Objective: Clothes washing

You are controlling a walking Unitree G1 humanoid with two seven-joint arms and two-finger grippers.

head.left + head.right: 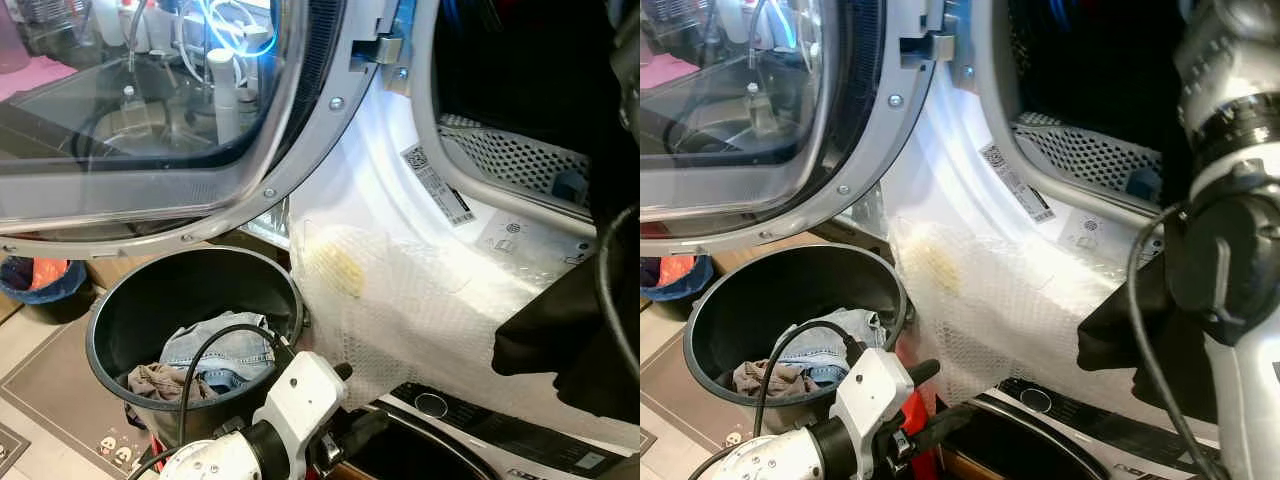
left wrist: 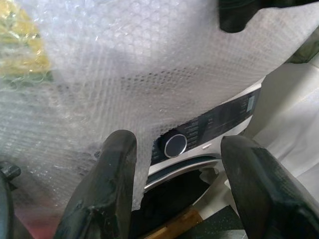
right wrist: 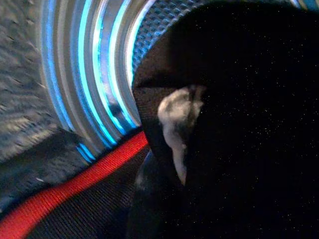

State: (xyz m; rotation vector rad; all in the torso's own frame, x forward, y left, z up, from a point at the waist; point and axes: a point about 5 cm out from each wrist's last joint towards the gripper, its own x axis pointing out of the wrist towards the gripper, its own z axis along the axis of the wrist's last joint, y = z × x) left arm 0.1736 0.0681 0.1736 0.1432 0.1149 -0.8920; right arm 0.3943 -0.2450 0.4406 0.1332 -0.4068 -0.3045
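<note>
A black garment [image 1: 565, 335] hangs over the lip of the open washer drum [image 1: 520, 155], under my right arm [image 1: 1230, 250]. In the right wrist view the same black cloth [image 3: 239, 149], with a red stripe [image 3: 75, 186], covers the fingers in front of the blue-lit drum wall [image 3: 89, 74]; the right gripper seems shut on it. My left gripper [image 2: 174, 189] is open and holds nothing. It points at the lower machine's dial [image 2: 175, 145] below the bubble wrap [image 1: 400, 300]. A dark round basket [image 1: 120, 310] on the floor holds jeans [image 1: 225, 350] and a brown garment [image 1: 155, 380].
The round glass washer door [image 1: 150, 100] stands swung open at upper left, above the basket. Bubble wrap drapes down the machine front below the drum opening. A blue bin [image 1: 40, 285] with something orange in it sits at far left on the floor.
</note>
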